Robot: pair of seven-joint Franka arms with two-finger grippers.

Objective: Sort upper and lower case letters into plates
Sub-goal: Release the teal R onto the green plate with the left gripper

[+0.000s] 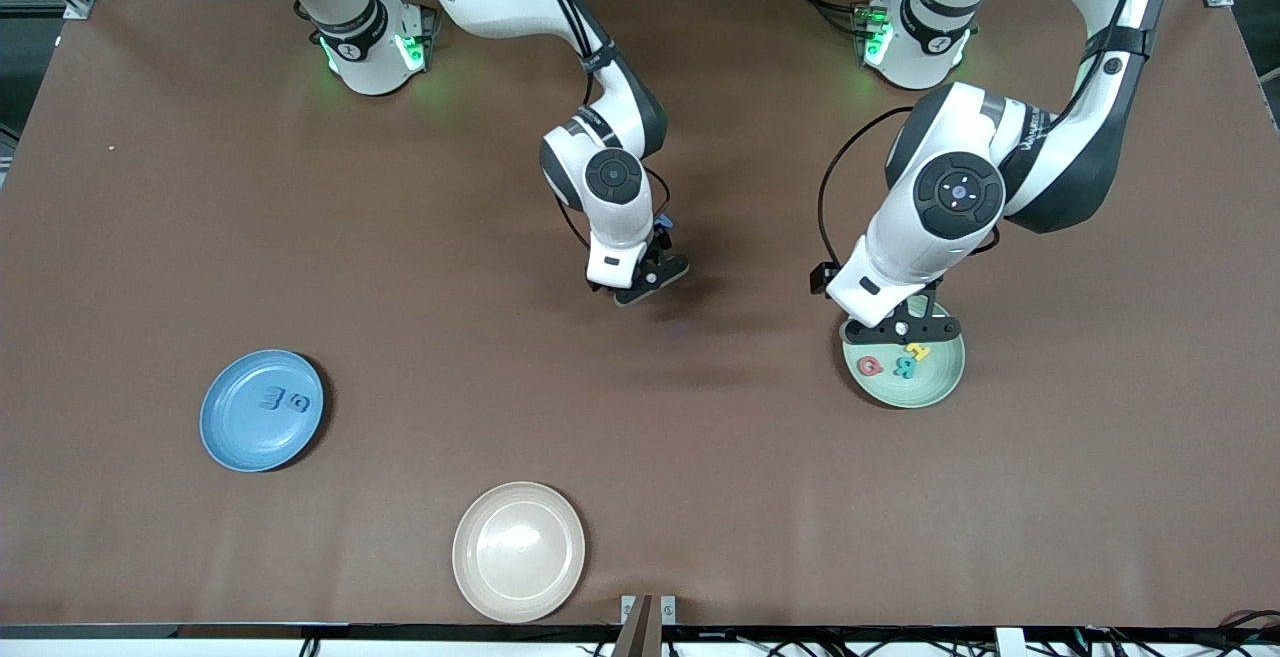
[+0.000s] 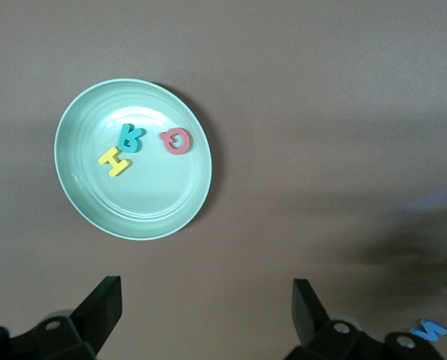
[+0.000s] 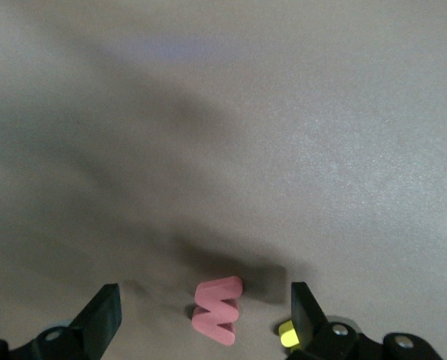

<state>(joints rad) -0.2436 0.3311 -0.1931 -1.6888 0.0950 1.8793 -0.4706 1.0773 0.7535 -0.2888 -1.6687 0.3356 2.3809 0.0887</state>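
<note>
— Starting at the right arm's end of the table [image 1: 700, 487]?
— Yes. Holds the blue plate [image 1: 232, 437] there, with two blue letters [image 1: 285, 400] lying side by side in it, too small to read.

— And next along?
— Shows a cream plate [image 1: 519, 551], nearer the camera than any other plate, roughly mid-table.

— Then the right gripper [image 1: 650, 282]?
— Hangs low over the bare middle of the table, well apart from all three plates. Fingers [image 3: 103, 307] spread wide, gripping nothing.

— Anything under it?
— Seen from its wrist: a pink letter [image 3: 217, 310], zigzag in shape, flat on the table in the gap between the fingers and touching neither. Also a yellow letter [image 3: 286, 334] just beside one finger, mostly hidden, shape not readable.

— On to the left gripper [image 1: 900, 322]?
— Hovers over the edge of the green plate [image 1: 940, 377], toward the left arm's end. Fingers [image 2: 103, 296] parted wide as well, nothing between them.

— Contents of that plate?
— Three letters grouped near its middle: a red Q [image 1: 870, 366], a teal R [image 1: 903, 366] beside it, and a yellow H [image 1: 917, 350] touching the R.

— Anything else from the left wrist?
— One blue letter [image 2: 429, 328] on the bare table, zigzag in shape, well apart from the green plate.
</note>
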